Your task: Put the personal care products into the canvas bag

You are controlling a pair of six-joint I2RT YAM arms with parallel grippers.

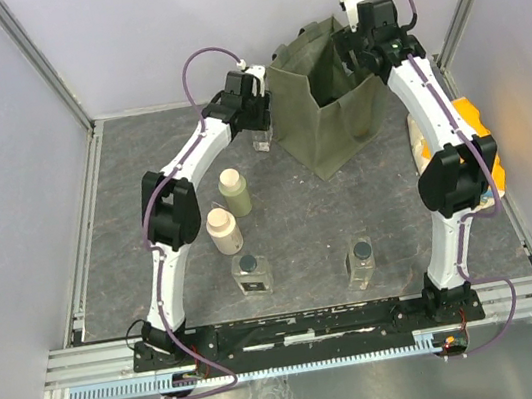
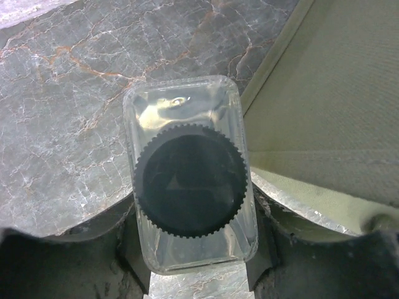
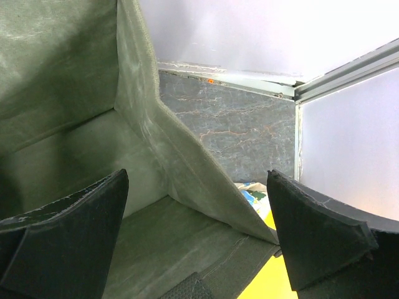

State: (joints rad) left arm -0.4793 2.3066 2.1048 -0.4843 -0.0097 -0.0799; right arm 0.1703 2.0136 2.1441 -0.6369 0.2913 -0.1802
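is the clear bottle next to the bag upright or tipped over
Upright: the clear bottle shows its dark cap face-on from straight above, beside the bag.

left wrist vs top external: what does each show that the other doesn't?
Left wrist only: the clear bottle seen from straight above, ribbed dark cap, with the left gripper closed on it, holding it.
Top external only: the olive bottle, cream bottle and two more clear bottles standing in the open, the orange packet at the right edge, and the right gripper at the bag mouth.
Both: that clear bottle beside the bag, on the marbled table.
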